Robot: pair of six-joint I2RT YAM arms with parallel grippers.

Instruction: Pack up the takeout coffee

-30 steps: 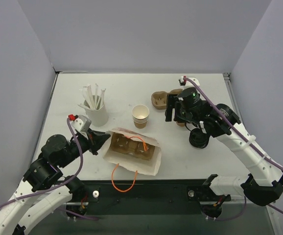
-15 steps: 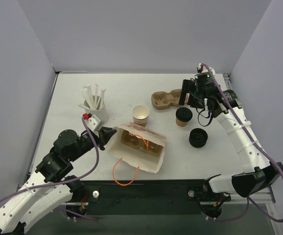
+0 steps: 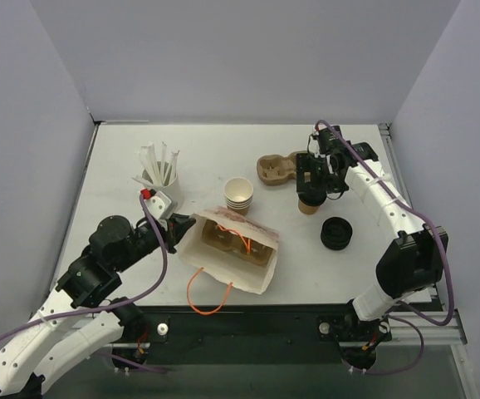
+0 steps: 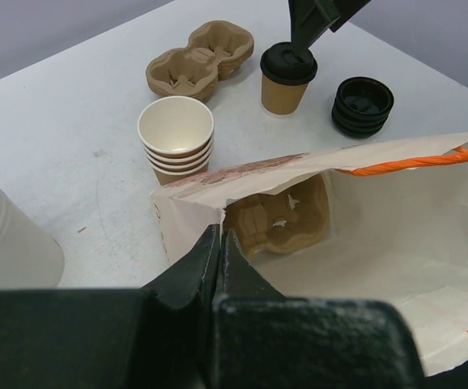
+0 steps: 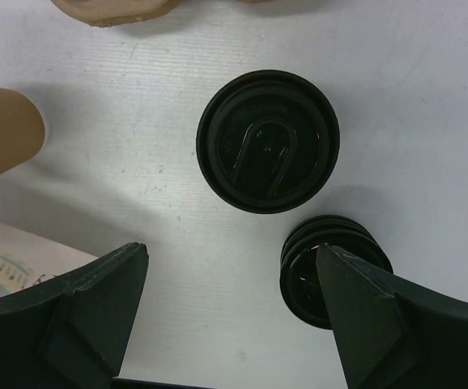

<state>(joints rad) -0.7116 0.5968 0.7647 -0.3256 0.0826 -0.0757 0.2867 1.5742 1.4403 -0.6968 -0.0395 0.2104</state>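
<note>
Since a second ago our right arm (image 3: 394,218) has swung off the takeout coffee (image 4: 287,87), out toward the far right corner, and come back over it, with the right jaws spreading wider on the way. Our left arm (image 3: 99,264) has dragged the paper bag (image 4: 396,235) a little to the right.

Around the coffee we see a pulp cup carrier (image 3: 275,169) just behind it, a stack of black lids (image 3: 336,233) near its front right, and a nested stack of tan cups (image 3: 238,196) to its left. Farther left stands a white tub (image 3: 167,199) of white sticks. The bag stands upright on the desk (image 3: 223,150) in front of the cup stack, its mouth gaping. A second carrier (image 4: 281,220) sits inside it and an orange handle (image 3: 207,303) trails toward us. Only bare desk separates the coffee from the bag's far edge; the cup stack stands just beside that edge.

The coffee stands upright at the right middle of the desk, its black lid (image 5: 268,151) on. The right jaws hang above it, spread wide and holding nothing. From the right wrist, their fingers (image 5: 80,320) flank bare desk, and the lid lies ahead of them, not between them. From the left wrist, one dark fingertip reaches down to the lid's far rim; we cannot tell whether it touches. The left jaws are closed flat on the bag's left edge.
</note>
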